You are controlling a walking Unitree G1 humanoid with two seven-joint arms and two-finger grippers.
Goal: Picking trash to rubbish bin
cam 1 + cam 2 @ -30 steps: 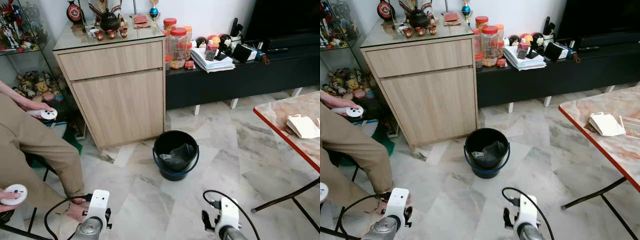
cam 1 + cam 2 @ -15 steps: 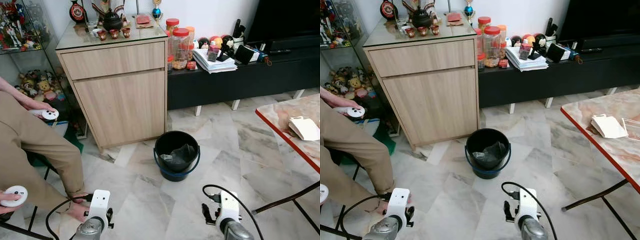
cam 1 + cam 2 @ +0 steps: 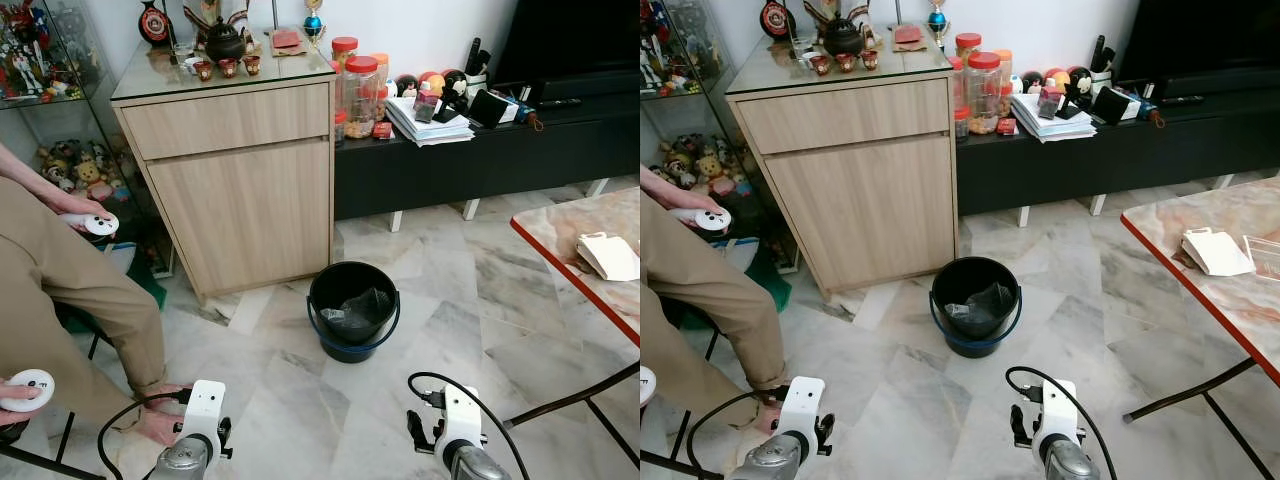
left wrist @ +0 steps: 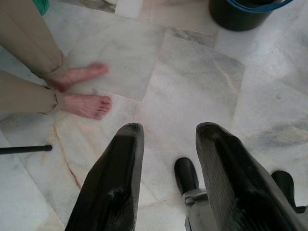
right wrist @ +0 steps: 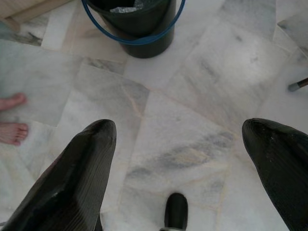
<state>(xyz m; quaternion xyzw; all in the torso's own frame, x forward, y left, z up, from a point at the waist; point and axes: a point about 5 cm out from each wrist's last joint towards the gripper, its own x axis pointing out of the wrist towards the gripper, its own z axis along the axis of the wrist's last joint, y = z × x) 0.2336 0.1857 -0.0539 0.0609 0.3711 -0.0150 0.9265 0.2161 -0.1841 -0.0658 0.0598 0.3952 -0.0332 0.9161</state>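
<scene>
A black bin [image 3: 352, 310] with a blue rim and handle stands on the marble floor in front of me, with a crumpled dark bag [image 3: 358, 308] inside. A white paper bag [image 3: 605, 255] lies on the marble table at the right. Both arms hang well above the floor, short of the bin. My left gripper [image 4: 168, 132] is open over bare tiles, with nothing between its fingers. My right gripper [image 5: 179, 126] is open wide and empty, and the bin [image 5: 134, 24] lies ahead of it.
A wooden cabinet [image 3: 235, 190] stands behind the bin, with a black low bench [image 3: 480, 160] beside it. The red-edged marble table [image 3: 570, 225] and its legs close the right side. A seated person [image 3: 60, 290] holding white controllers is at the left, bare feet [image 4: 82, 103] near my left gripper.
The head view has shifted slightly. Both wrists have drifted a little. The bin and the paper bag have not moved.
</scene>
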